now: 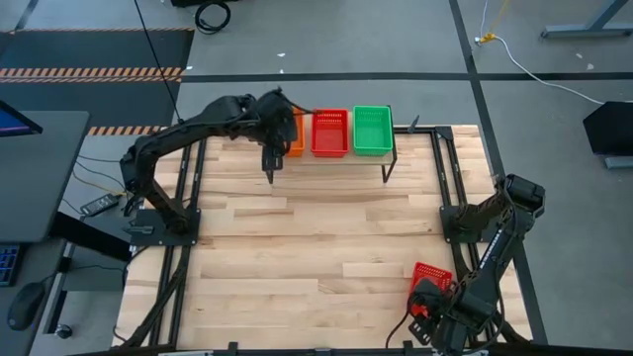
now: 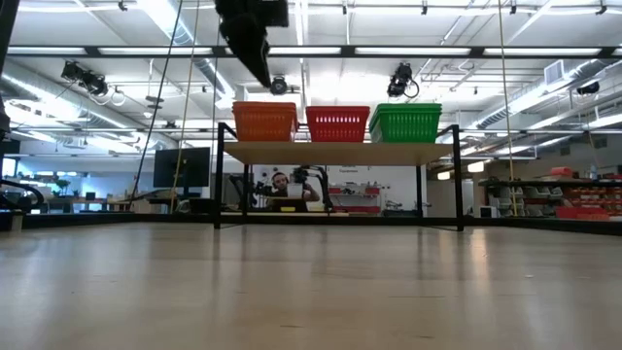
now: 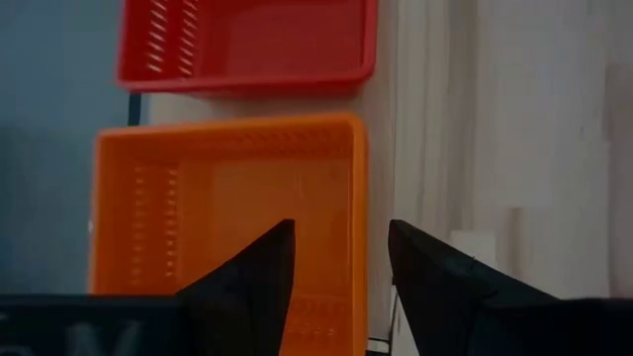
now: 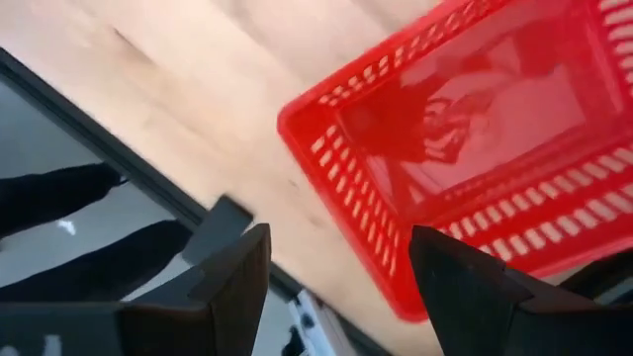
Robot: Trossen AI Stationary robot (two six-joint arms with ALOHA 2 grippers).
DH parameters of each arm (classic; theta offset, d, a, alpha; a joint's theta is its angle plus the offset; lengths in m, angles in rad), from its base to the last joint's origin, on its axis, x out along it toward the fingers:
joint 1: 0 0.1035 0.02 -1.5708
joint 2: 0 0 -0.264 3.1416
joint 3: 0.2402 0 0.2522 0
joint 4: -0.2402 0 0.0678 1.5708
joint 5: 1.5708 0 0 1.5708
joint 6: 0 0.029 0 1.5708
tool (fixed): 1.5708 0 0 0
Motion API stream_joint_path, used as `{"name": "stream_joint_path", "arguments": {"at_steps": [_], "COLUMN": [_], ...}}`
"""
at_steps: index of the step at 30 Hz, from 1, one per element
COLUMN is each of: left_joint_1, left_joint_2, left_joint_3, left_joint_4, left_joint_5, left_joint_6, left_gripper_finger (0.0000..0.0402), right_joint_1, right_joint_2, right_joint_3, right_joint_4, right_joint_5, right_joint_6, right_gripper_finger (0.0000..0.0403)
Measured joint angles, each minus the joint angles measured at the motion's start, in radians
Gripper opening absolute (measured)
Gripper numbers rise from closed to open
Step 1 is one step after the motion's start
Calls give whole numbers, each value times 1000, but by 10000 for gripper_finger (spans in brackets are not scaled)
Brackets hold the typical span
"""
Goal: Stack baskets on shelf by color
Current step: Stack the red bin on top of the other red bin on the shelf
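Three baskets are seen side by side on the shelf (image 1: 388,156) at the table's far edge: an orange basket (image 2: 264,121), a red basket (image 1: 329,133) in the middle, and a green basket (image 1: 373,130). The left claw (image 3: 341,272) is held in front of the orange basket, its fingers parted and holding nothing (the basket's near rim shows between them in the left wrist view). A further red basket (image 1: 431,277) lies on the table (image 1: 316,247) near the right front corner. The right claw (image 4: 338,272) is poised just beside it, over its corner, with fingers spread and nothing gripped. A person is visible in the room beyond the shelf.
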Motion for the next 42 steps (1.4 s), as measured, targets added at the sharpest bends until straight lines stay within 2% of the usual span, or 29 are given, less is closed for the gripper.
{"name": "stream_joint_path", "arguments": {"at_steps": [6, 10, 18, 22, 27, 30, 32, 36, 42], "left_joint_1": [-37, -89, -227, -280, -338, -369, -389, -426, -474], "left_joint_2": [0, 0, 0, 1, 1, 1, 1, 1, 1], "left_joint_3": [136, 229, 387, 445, 496, 520, 536, 548, 548], "left_joint_4": [-58, -54, -40, -38, -41, -46, -46, -22, 50], "left_joint_5": [0, 51, 56, 53, 33, 11, 1, -44, -69], "left_joint_6": [-46, -101, -204, -280, -348, -382, -403, -444, -491], "left_gripper_finger": [172, 172, 172, 172, 172, 172, 172, 172, 172], "right_joint_1": [0, 0, 1, 1, -4, -26, -50, -118, -283], "right_joint_2": [29, 86, 187, 236, 262, 257, 239, 192, 31], "right_joint_3": [0, 0, 0, 0, 0, 0, 0, 0, 36], "right_joint_4": [30, 75, 85, 113, 107, 86, 52, -58, -230], "right_joint_5": [33, -25, -93, -156, -186, -169, -161, -86, 115], "right_joint_6": [-91, -186, -224, -264, -314, -383, -451, -575, -794], "right_gripper_finger": [246, 246, 242, 203, 106, 35, 11, 16, 8]}}
